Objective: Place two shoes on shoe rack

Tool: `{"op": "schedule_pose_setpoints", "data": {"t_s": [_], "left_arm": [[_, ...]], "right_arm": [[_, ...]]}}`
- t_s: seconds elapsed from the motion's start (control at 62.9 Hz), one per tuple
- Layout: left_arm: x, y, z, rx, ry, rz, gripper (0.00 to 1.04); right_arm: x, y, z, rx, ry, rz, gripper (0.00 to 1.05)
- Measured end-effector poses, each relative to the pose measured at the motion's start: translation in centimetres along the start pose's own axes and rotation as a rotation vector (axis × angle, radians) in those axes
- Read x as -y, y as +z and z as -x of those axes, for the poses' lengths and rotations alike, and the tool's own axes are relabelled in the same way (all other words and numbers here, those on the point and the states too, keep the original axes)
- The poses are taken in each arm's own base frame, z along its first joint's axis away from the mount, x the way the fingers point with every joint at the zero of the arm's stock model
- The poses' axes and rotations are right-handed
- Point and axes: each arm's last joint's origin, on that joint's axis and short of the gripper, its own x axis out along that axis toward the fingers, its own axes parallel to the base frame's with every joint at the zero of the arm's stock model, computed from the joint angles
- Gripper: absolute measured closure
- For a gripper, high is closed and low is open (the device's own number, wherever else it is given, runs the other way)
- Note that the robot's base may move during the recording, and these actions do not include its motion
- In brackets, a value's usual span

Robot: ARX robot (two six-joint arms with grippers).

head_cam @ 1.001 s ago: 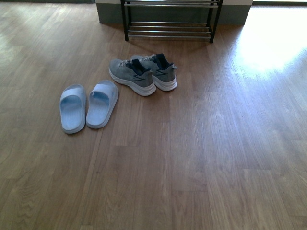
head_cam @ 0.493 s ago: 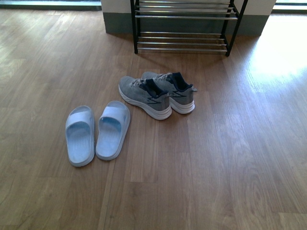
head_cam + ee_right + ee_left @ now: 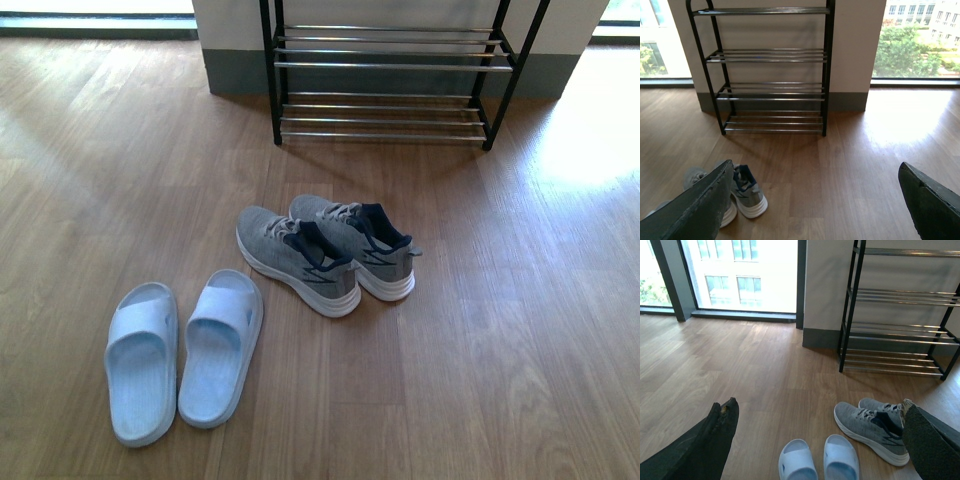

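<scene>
The shoe rack (image 3: 390,66) stands at 12 o'clock in the front view, far across the wooden floor (image 3: 500,360), with its black frame backed against a pale wall (image 3: 230,20) and its chrome bars bare on every tier that shows. The grey sneakers (image 3: 300,262) sit side by side and touching near the middle of the floor, well apart from the rack, with toes aimed toward about 10 o'clock and their white-soled heels and navy collars toward 4 o'clock. The pale blue slides (image 3: 218,350) lie at roughly 8 o'clock from the sneakers, close to them but not touching. They are parallel to each other, just beside one another, with toes toward 12 o'clock. None of these shoes is on the rack. Neither arm shows in the front view. In the left wrist view the left pincer (image 3: 818,404) is spread wide, its two dark fingers at the edges of the frame with nothing between them, hanging above the floor with the slides and sneakers beneath and a window (image 3: 745,275) beyond. In the right wrist view the right pincer (image 3: 815,166) is likewise spread wide and holds nothing, facing the rack, with one sneaker partly hidden behind one finger.
</scene>
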Motion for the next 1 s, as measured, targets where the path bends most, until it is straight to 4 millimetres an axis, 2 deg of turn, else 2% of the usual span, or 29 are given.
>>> {"op": "schedule_pose_setpoints", "data": {"t_s": [0.699, 0.731, 0.779, 0.81, 0.937, 1.001], "left_arm": [[0.0, 0.0, 0.0, 0.000, 0.000, 0.000, 0.09], [0.0, 0.0, 0.0, 0.000, 0.000, 0.000, 0.09], [0.0, 0.0, 0.0, 0.000, 0.000, 0.000, 0.09], [0.0, 0.0, 0.0, 0.000, 0.000, 0.000, 0.09], [0.0, 0.0, 0.0, 0.000, 0.000, 0.000, 0.09], [0.0, 0.0, 0.0, 0.000, 0.000, 0.000, 0.09]], "right_arm": [[0.0, 0.0, 0.0, -0.001, 0.000, 0.000, 0.09], [0.0, -0.1, -0.1, -0.026, 0.064, 0.002, 0.09], [-0.5, -0.1, -0.8, -0.092, 0.231, -0.005, 0.09], [-0.8, 0.0, -1.4, -0.113, 0.263, -0.007, 0.09], [-2.4, 1.5, -4.7, -0.149, 0.305, -0.021, 0.09], [-3.4, 1.7, -7.4, -0.181, 0.306, -0.026, 0.09]]}}
